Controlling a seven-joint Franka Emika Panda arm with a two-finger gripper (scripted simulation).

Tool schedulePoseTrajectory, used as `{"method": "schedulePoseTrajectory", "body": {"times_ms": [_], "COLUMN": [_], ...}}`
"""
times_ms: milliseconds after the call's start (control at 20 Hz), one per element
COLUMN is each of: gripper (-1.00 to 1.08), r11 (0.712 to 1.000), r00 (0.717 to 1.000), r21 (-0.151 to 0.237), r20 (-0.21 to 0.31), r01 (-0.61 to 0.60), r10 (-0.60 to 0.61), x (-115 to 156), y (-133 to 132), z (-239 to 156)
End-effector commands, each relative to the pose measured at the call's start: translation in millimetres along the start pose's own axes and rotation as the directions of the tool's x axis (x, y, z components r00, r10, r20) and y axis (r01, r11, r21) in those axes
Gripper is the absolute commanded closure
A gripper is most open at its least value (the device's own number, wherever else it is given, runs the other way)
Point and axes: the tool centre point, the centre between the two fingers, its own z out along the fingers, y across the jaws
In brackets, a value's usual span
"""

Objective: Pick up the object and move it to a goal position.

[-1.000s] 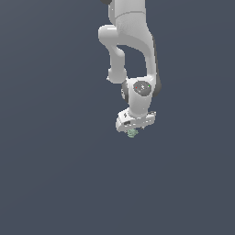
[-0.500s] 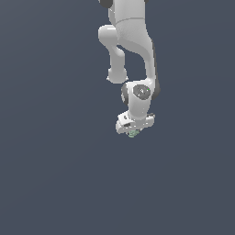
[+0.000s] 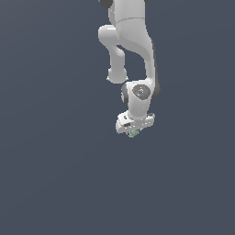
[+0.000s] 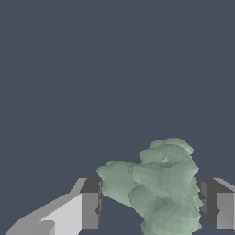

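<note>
Object [image 4: 160, 193] between gripper [image 4: 151, 209] fingers, under wrist

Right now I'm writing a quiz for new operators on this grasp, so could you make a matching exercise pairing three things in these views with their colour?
Column one:
1. object
2. gripper fingers
3. floor

Column two:
A. plain dark slate blue
B. pale green
C. grey and white, with dark inner pads

Pairs: 1-B, 2-C, 3-A. In the wrist view the lumpy object sits between the two fingers.
</note>
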Motion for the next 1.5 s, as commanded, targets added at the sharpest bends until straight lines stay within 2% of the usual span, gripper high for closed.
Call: {"method": "schedulePoseTrajectory", "body": {"times_ms": [0, 300, 550, 1450], "gripper": [1.08, 1.08, 1.08, 1.08], "r11": [1.000, 1.000, 1.000, 1.000], "r00": [1.000, 1.000, 1.000, 1.000], "r21": [0.000, 0.000, 0.000, 0.004], "r20": [0.000, 0.000, 0.000, -0.002], "r01": [0.000, 0.000, 0.000, 0.001], "r10": [0.000, 0.000, 0.000, -0.001], "x": [-0.8, -7.3, -17.2, -69.6], "y": [2.4, 18.7, 43.9, 183.8], "z": [-2.7, -22.0, -51.8, -220.1]}}
